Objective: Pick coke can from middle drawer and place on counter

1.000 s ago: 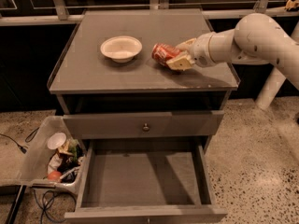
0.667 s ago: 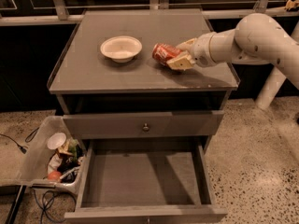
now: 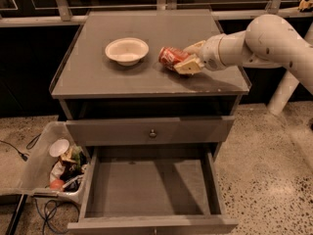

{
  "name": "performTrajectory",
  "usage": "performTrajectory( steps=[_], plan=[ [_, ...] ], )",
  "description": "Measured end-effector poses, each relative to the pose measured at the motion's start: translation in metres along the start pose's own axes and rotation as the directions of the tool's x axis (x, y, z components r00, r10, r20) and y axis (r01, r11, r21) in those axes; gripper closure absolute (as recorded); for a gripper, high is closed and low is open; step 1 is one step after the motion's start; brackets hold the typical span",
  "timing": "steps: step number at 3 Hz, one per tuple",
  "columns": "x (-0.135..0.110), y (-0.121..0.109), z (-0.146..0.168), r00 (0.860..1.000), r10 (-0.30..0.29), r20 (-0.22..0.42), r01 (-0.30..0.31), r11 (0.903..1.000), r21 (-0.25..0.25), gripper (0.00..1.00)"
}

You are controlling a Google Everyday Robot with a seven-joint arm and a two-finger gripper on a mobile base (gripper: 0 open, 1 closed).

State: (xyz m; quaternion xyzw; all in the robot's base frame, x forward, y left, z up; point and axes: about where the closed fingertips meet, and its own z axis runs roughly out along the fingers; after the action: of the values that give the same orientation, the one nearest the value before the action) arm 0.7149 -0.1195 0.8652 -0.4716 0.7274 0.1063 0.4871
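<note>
The coke can [image 3: 169, 57] lies tilted on its side on the counter [image 3: 98, 77], right of the middle. My gripper [image 3: 188, 58] reaches in from the right on a white arm and is opening at the can, one finger above and one finger [image 3: 187, 66] below it. The middle drawer [image 3: 146, 190] is pulled open below and its flat grey bottom holds nothing.
A white bowl [image 3: 126, 50] sits on the counter left of the can. A closed drawer front with a round knob [image 3: 152, 133] is above the open drawer. A bin of trash [image 3: 54, 165] stands on the floor at the left. A white post [image 3: 283, 89] stands at the right.
</note>
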Motion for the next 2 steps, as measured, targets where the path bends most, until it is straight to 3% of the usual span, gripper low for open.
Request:
performTrajectory(
  steps=[1, 2],
  plan=[
    [0.0000, 0.0000, 0.0000, 1.000, 0.000, 0.000, 0.000, 1.0000, 0.000, 0.13],
    [0.0000, 0.0001, 0.0001, 1.000, 0.000, 0.000, 0.000, 1.0000, 0.000, 0.00]
  ],
)
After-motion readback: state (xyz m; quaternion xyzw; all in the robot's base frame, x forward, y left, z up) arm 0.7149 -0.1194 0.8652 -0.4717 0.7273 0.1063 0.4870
